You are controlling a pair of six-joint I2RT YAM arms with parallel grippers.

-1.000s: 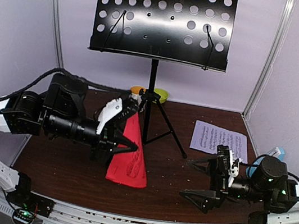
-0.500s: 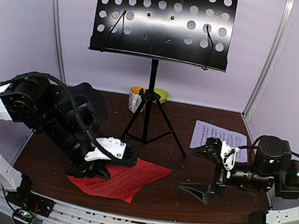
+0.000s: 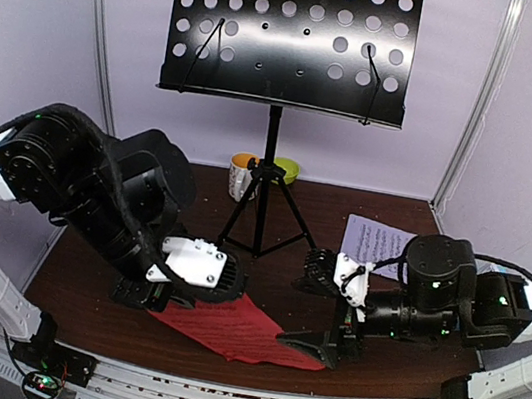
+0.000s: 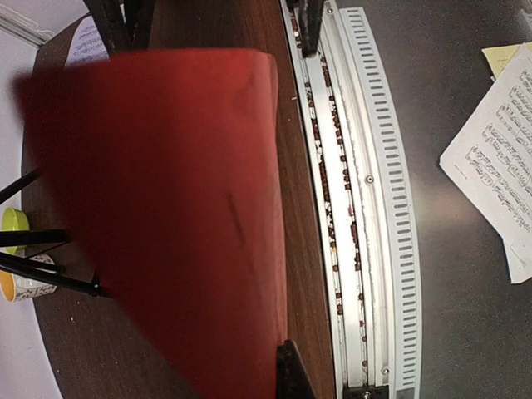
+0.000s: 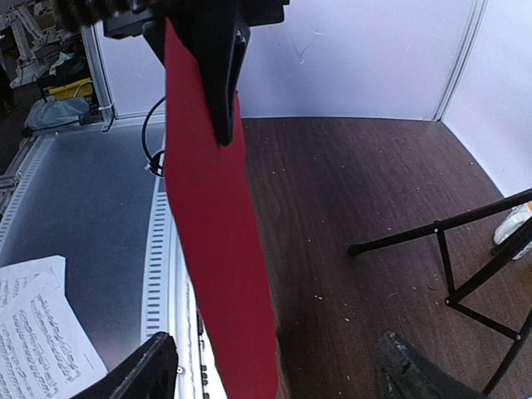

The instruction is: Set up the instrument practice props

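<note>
Since the earlier frame your right end effector (image 3: 315, 307) has swung in, jaws apart astride the free edge of the red sheet-music page (image 3: 246, 328), which your left end effector (image 3: 229, 290), clamped shut on it, holds low over the desk (image 3: 347, 200), evidently presenting it for handover.

Top view high and behind, facing the music stand (image 3: 287, 56), wrist views close, all sharing the red page (image 3: 235, 331)
</note>
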